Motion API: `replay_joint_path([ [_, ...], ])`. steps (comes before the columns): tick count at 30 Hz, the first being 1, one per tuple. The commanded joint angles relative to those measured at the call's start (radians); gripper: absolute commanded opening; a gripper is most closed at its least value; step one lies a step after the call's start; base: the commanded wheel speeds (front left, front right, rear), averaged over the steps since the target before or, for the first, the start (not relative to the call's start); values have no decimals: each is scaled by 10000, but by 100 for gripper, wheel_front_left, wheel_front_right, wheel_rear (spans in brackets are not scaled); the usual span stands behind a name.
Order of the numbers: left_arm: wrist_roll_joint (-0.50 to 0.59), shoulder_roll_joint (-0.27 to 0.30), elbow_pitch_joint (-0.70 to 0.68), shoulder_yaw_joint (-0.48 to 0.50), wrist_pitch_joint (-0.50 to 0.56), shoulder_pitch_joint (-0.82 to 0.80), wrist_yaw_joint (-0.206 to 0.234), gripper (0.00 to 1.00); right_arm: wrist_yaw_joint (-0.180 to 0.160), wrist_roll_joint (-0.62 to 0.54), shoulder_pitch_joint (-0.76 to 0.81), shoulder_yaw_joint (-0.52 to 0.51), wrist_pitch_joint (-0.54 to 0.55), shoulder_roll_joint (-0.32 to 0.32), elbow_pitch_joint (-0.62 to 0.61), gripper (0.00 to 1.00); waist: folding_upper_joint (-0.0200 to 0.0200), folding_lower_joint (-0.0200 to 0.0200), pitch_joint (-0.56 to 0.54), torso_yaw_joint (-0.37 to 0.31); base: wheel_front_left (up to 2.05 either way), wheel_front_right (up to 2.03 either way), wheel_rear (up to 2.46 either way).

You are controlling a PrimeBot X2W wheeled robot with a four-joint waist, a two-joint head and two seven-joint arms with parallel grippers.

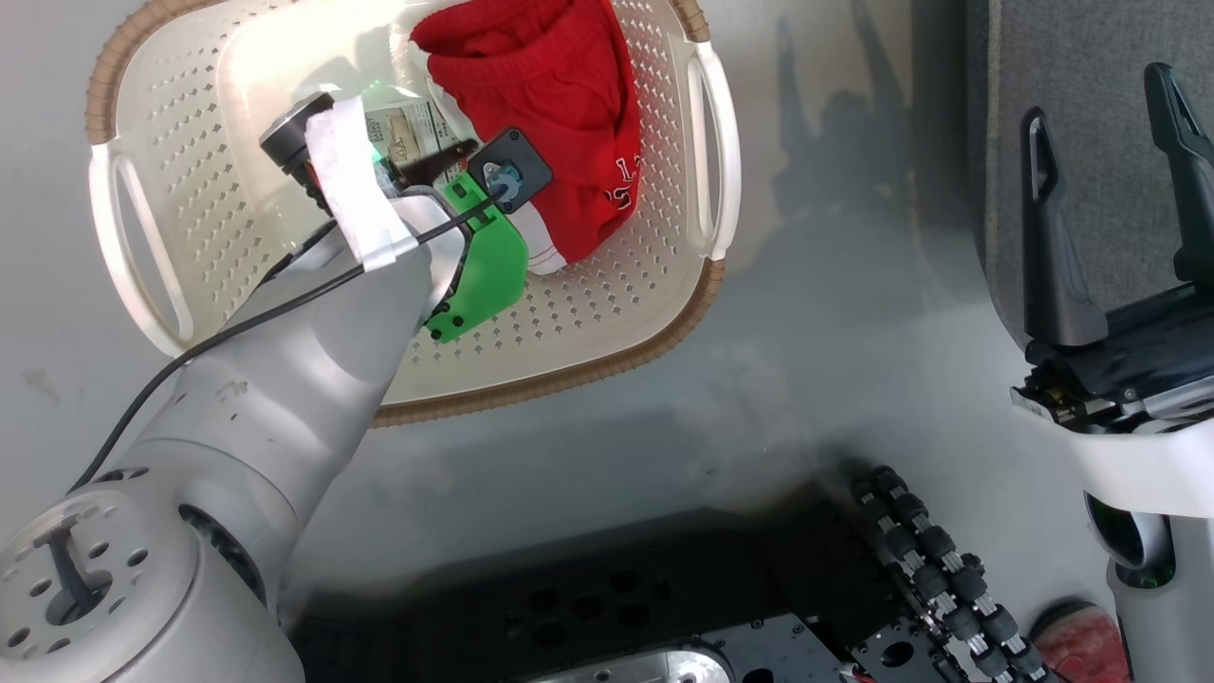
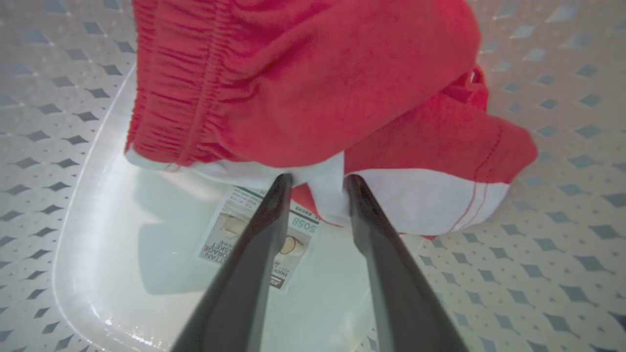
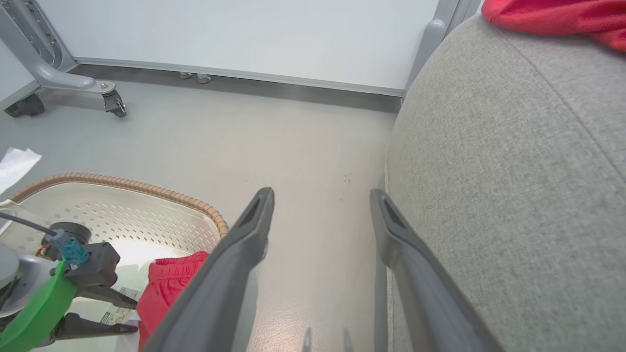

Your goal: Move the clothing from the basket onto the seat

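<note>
1 red garment (image 1: 550,104) lies in the basket (image 1: 190,123), long axis up-down in the head view, white hem toward the robot between the left gripper's (image 2: 318,180) narrowed fingers, grip unclear; right gripper (image 1: 1098,100) gapes beside the seat (image 1: 1129,190).

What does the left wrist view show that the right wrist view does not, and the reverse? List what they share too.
Left wrist view: a white hem with red stitching, one fold between the left tool's fingers. Right wrist view: the grey seat, a red garment on it, the open right tool, a brown woven rim. Both: the basket, the red clothing inside.
</note>
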Motion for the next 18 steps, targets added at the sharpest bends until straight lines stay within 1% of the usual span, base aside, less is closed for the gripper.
replay_joint_path([
  [1,-108,-5,69,3,-36,-57,-25,0,-10,65,140,-14,-6,-12,-69,100,0,-1,10,0,0,0,0],
  [8,-257,-41,269,3,-257,-124,-25,0,-10,71,39,-71,-6,52,-39,100,0,-1,74,74,0,0,0],
  [15,-710,-78,350,338,-1349,-69,-25,0,-10,167,-580,-43,-6,257,111,100,0,-1,88,246,0,0,0],
  [18,-781,18,408,370,-1710,118,-25,0,-10,195,-856,-27,-6,340,165,100,0,-1,46,326,0,0,0],
])
